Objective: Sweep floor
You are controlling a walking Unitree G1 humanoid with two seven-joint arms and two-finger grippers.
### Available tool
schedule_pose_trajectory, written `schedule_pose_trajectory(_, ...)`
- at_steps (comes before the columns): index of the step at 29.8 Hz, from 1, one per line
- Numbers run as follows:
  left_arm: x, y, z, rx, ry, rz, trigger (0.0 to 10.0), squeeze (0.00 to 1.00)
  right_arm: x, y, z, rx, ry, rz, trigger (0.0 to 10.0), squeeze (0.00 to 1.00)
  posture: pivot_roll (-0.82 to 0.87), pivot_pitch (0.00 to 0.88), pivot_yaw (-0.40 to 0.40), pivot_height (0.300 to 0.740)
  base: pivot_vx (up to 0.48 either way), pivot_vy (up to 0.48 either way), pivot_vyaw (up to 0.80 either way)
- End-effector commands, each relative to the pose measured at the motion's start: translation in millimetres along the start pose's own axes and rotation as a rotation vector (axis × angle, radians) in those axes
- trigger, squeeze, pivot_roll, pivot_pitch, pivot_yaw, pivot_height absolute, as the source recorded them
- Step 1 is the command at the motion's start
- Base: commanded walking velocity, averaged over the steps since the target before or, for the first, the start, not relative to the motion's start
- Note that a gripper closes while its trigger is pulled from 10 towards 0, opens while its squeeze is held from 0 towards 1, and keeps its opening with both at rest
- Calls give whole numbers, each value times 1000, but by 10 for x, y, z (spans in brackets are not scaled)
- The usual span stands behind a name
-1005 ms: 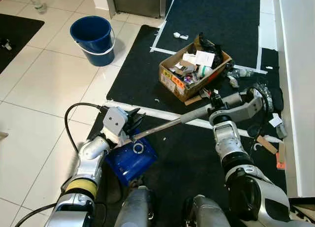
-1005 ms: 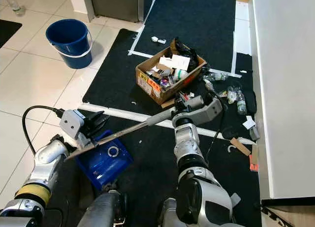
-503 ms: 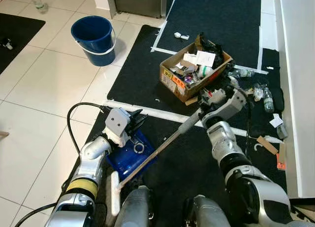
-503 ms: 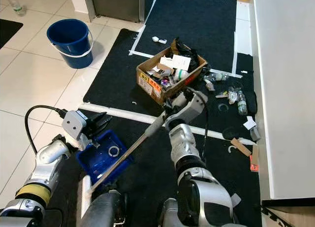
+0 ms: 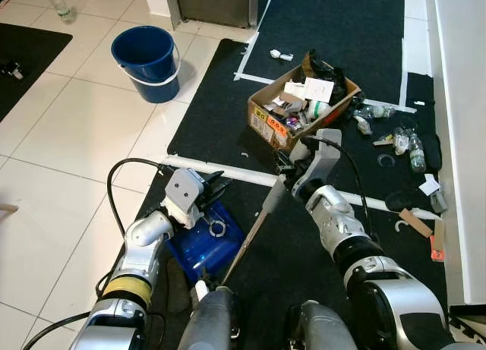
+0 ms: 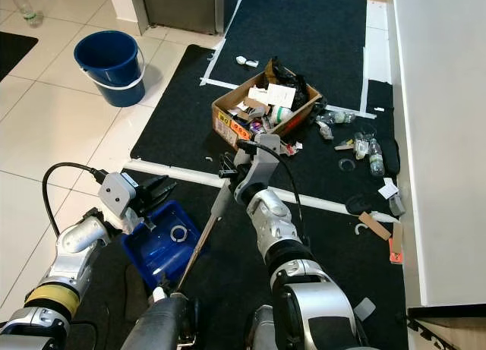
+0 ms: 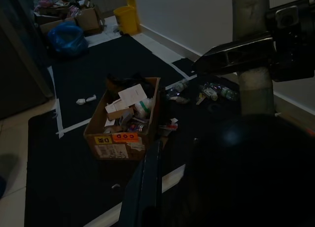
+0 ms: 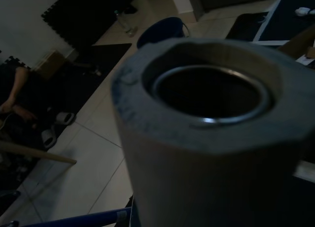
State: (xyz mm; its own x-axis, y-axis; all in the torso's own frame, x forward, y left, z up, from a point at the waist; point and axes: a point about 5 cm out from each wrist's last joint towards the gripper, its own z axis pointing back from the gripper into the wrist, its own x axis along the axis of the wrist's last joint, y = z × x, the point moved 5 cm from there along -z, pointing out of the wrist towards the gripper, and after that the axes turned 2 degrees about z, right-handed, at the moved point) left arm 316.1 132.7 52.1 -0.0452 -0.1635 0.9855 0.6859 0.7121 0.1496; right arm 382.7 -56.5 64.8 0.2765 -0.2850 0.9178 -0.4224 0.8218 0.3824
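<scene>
Mat: large black floor mat with white tape lines, lay over white tile ahead of the robot. Bucket: blue, stood on tile well left of the mat's far part. Box: open cardboard carton heaped with rubbish, sat on the mat just beyond the right gripper. Dustpan: blue, lay on the mat near the robot's feet, its far edge by the left gripper; the two black fingers seemed clear of its rim, though the rim was partly hidden. Broom: the task's tool, a grey-sleeved metal handle running from the right gripper down and back to a point beside the dustpan, its head hidden near the robot's legs; right jaws were clamped round the handle's upper end, which loomed large in the right wrist view as a hollow tube. Litter: bottles, scraps and paper lay scattered on the mat right of the box, well apart from the broom's low end. Risks, as judged: the handle stood close to the box corner, so a forward swing could knock it and spill more rubbish; the broom's low end sat just beside the dustpan, so a careless stroke could shove the loose pan along the mat; the litter lay far from the dustpan, so sweepings might scatter over the tape lines
</scene>
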Motion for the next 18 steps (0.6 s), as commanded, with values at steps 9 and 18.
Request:
schedule_pose_trajectory(9, -466, -356, 124, -98, 171, 167, 10000, 0, -294, 283, -13, 78, 124, 224, 10000, 0, 129, 165, -44, 740, 0, 0, 0)
schedule_pose_trajectory(18, -475, -397, 127, -110, 171, 175, 10000, 0, 248, 643, -132, 98, -176, 299, 10000, 0, 128, 169, -39, 740, 0, 0, 0)
